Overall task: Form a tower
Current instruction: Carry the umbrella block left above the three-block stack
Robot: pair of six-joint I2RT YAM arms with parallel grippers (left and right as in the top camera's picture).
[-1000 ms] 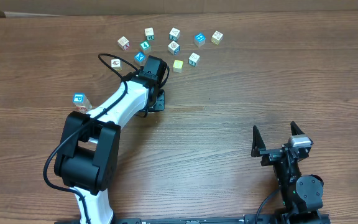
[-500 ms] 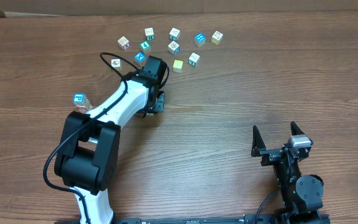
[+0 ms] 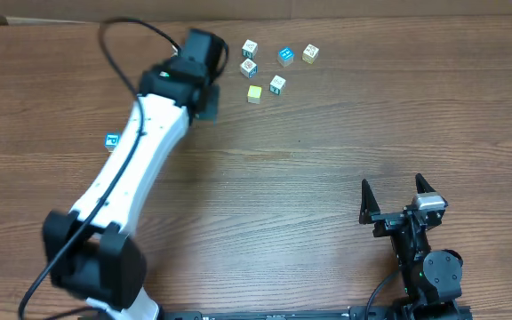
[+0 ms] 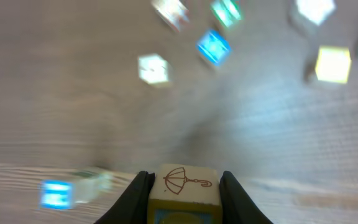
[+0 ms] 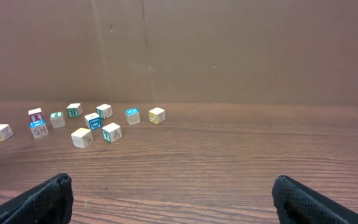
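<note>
My left gripper [image 4: 184, 190] is shut on a small wooden cube [image 4: 186, 181] whose white top face shows a red umbrella drawing, with a yellow-and-blue face below. Seen from overhead, the left gripper [image 3: 205, 100] hangs raised over the back of the table near the loose cubes. The tower shows only as a blue top face [image 3: 111, 140] peeking out beside the left arm. In the blurred left wrist view it is a blue smear [image 4: 56, 194]. My right gripper [image 3: 398, 191] rests at the front right, open and with nothing in it [image 5: 173, 194].
Loose cubes lie scattered at the back: white [image 3: 250, 47], white [image 3: 248, 68], yellow [image 3: 254, 92], white [image 3: 277, 84], blue [image 3: 285, 56] and tan [image 3: 310, 52]. The left arm covers more of them. A row of cubes [image 5: 92, 120] shows in the right wrist view.
The left gripper finished closing on the umbrella cube. The arm then rose and swung from mid-table toward the back, over the left cubes. The right arm has not moved.
</note>
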